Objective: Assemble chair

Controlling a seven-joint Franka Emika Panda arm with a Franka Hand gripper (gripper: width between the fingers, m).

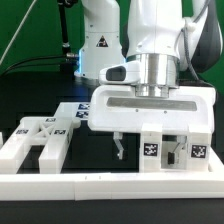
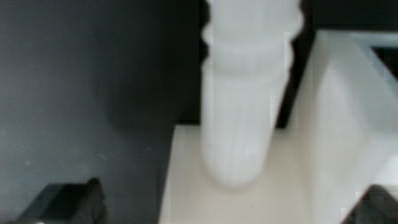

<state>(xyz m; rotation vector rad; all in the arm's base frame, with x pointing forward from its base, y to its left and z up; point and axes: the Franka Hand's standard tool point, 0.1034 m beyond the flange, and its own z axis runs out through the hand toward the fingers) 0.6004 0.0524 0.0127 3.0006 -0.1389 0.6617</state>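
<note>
Gripper [image 2: 228,205], jaws wide apart, gripping nothing. Beneath it: two tagged chair blocks [image 1: 150,150], one round chair post [image 2: 246,90]. To the gripper's exterior view's left: one two-pronged chair piece [image 1: 35,140].

The tool [image 1: 148,148] hangs low over the dark desk [image 1: 96,152]. Its two visible fingers stand just apart from the tagged chair blocks [image 1: 175,150] beneath it. Other tagged chair pieces [image 1: 35,140] lie toward the exterior view's left of it.
</note>
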